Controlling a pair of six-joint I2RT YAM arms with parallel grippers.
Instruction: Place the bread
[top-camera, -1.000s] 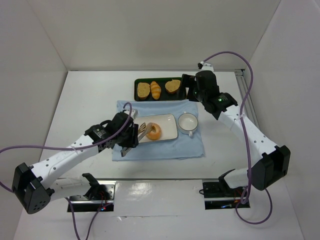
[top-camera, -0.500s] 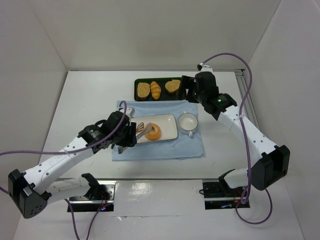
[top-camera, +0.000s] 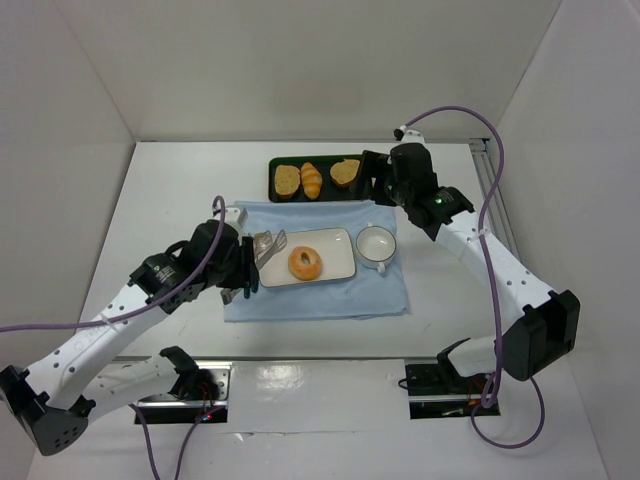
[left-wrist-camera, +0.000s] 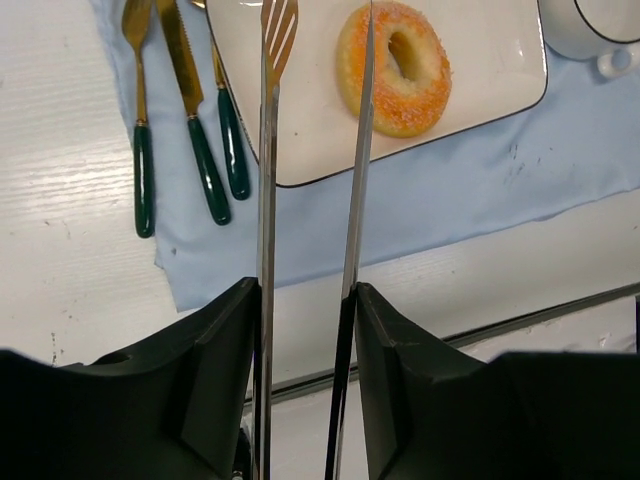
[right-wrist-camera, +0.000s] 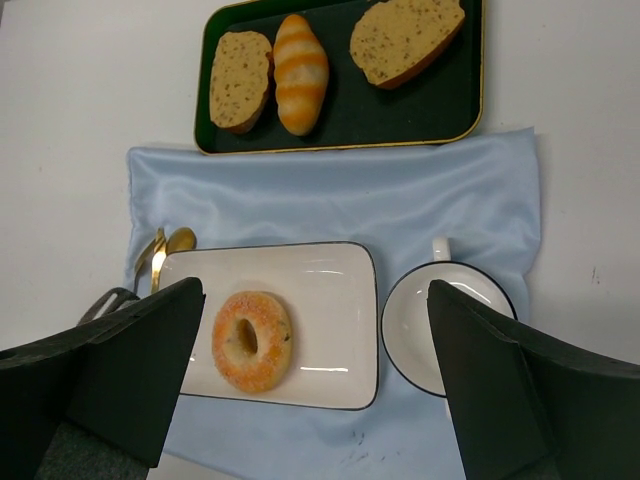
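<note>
The bread (top-camera: 305, 263) (left-wrist-camera: 395, 67) (right-wrist-camera: 252, 340), a ring-shaped bun with an orange glazed top, lies flat on the white rectangular plate (top-camera: 337, 244) (left-wrist-camera: 480, 70) (right-wrist-camera: 335, 290). My left gripper (top-camera: 245, 268) (left-wrist-camera: 305, 290) is shut on a pair of metal tongs (left-wrist-camera: 266, 150) (top-camera: 268, 248). The tong tips stand apart at the plate's left end, beside the bread and free of it. My right gripper (top-camera: 382, 178) (right-wrist-camera: 315, 290) hangs open high above the plate and cup, holding nothing.
A dark tray (top-camera: 356, 182) (right-wrist-camera: 340, 135) at the back carries two toast slices and a croissant. A white cup (top-camera: 377, 243) (right-wrist-camera: 440, 325) stands right of the plate. Gold, green-handled cutlery (left-wrist-camera: 190, 120) lies left of it, all on a blue cloth (top-camera: 320, 295).
My left arm has pulled back to the left and the tongs have let go of the bread, which now lies alone on the plate. The right arm has not moved.
</note>
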